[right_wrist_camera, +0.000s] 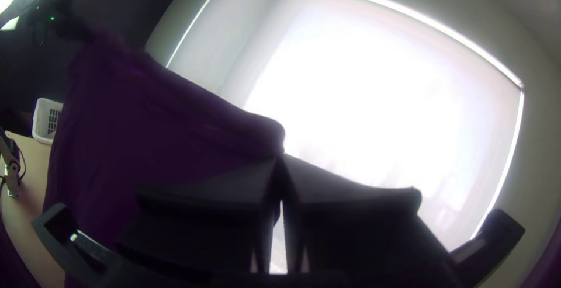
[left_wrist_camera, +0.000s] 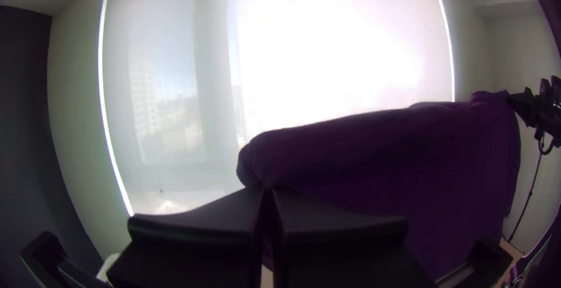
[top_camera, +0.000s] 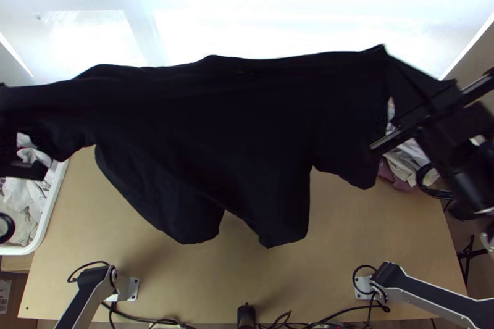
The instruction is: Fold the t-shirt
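Hanging over the counter (top_camera: 370, 236), the shirt (top_camera: 216, 125) is stretching between the left gripper (left_wrist_camera: 267, 190) and right gripper (right_wrist_camera: 280, 158); their fingers are pinching its upper edge, presumably so gravity is smoothing creases for folding.

The top view looks down; both wrist views face the window (left_wrist_camera: 339, 48).

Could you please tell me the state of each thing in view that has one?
T-shirt: held up, stretched between both grippers, lower part hanging loose.
Left gripper: shut on one end of the t-shirt.
Right gripper: shut on the opposite end.
White basket: open-topped, with loose cloth in it.
Window blind: lowered, bright with light.
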You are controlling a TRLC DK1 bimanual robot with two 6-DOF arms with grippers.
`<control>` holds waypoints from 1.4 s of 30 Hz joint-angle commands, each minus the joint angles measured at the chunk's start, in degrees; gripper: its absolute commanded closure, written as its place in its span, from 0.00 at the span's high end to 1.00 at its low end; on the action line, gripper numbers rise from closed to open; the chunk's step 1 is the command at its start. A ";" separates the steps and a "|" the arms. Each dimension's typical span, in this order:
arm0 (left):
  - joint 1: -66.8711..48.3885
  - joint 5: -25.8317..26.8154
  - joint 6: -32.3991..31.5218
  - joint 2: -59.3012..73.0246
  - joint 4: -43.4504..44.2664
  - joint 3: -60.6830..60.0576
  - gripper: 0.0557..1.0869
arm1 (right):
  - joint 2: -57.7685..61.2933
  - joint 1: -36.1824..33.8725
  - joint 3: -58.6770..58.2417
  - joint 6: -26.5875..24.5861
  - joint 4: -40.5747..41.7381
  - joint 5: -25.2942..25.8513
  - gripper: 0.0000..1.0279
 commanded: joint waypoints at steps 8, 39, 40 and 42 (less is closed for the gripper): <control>-13.07 -3.13 -2.22 21.50 18.23 -17.51 0.03 | 1.09 -8.95 -28.98 4.85 12.91 -5.94 0.02; -29.85 -16.66 2.26 84.34 38.97 22.84 0.77 | 14.36 -28.19 -37.32 4.15 27.15 -10.86 0.02; -29.77 -16.66 2.26 84.61 38.18 22.84 0.86 | 14.36 -28.02 -37.32 4.15 26.79 -10.86 0.02; -29.50 -16.58 1.82 84.52 36.07 23.01 0.95 | 14.36 -27.75 -37.85 4.32 26.71 -10.86 0.02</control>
